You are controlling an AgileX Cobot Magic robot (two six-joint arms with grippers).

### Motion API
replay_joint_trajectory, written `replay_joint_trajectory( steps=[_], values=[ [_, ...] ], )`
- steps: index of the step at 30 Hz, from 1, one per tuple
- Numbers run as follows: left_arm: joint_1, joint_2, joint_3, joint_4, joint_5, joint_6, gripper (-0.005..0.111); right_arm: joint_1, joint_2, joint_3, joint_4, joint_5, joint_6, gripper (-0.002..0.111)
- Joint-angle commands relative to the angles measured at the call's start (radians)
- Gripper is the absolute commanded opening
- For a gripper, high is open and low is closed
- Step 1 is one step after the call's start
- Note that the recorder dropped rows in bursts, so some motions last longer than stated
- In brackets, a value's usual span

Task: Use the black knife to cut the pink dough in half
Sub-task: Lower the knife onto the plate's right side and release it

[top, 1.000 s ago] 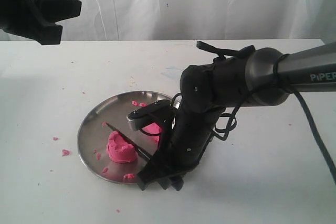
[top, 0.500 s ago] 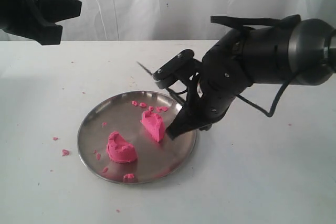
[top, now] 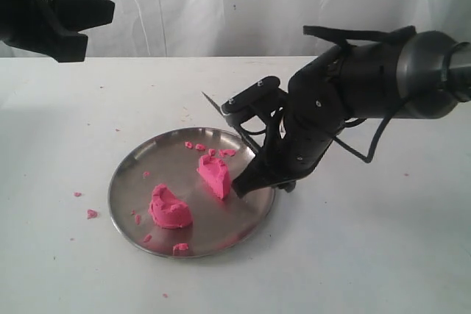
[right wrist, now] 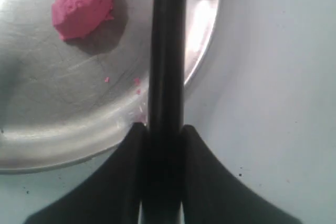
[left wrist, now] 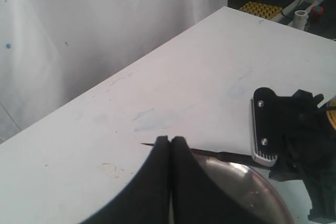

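Note:
The pink dough lies in two chunks on the steel plate (top: 140,170): a rounded one (top: 171,207) at the front left and a wedge (top: 215,176) near the right rim. The wedge (right wrist: 83,3) also shows in the right wrist view. My right gripper (top: 246,182) hangs over the plate's right rim, shut on the black knife (top: 221,113). The blade points up and back-left, clear of the dough. In the right wrist view the knife (right wrist: 167,51) runs straight out from between the jaws of that gripper (right wrist: 164,129). My left gripper (left wrist: 170,139) is shut and empty, high at the far left (top: 103,9).
Small pink crumbs lie on the plate (top: 200,146) and on the white table to its left (top: 92,213). A white curtain (top: 243,5) closes the back. In the left wrist view the knife (left wrist: 220,154) passes just behind the plate's rim (left wrist: 247,177).
The right arm has lifted the knife out from between the two chunks and swung up and to the right. The wedge chunk now shows. The left arm has not moved.

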State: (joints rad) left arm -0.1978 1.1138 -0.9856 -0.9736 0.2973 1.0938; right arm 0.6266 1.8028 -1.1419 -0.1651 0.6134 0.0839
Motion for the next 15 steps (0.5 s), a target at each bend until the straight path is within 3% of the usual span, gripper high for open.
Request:
replay_joint_trajectory(
  steps=[1, 12, 15],
  values=[
    [-0.002, -0.006, -0.001, -0.013, 0.01, -0.007, 0.0, -0.009, 0.04, 0.004, 0.013, -0.039, -0.038, 0.0],
    [-0.002, -0.006, -0.001, -0.013, 0.01, -0.007, 0.0, -0.009, 0.085, 0.002, 0.023, -0.051, -0.036, 0.0],
    [-0.002, -0.006, -0.001, -0.013, 0.01, -0.007, 0.0, -0.009, 0.094, -0.003, 0.038, -0.047, -0.036, 0.005]
  ],
)
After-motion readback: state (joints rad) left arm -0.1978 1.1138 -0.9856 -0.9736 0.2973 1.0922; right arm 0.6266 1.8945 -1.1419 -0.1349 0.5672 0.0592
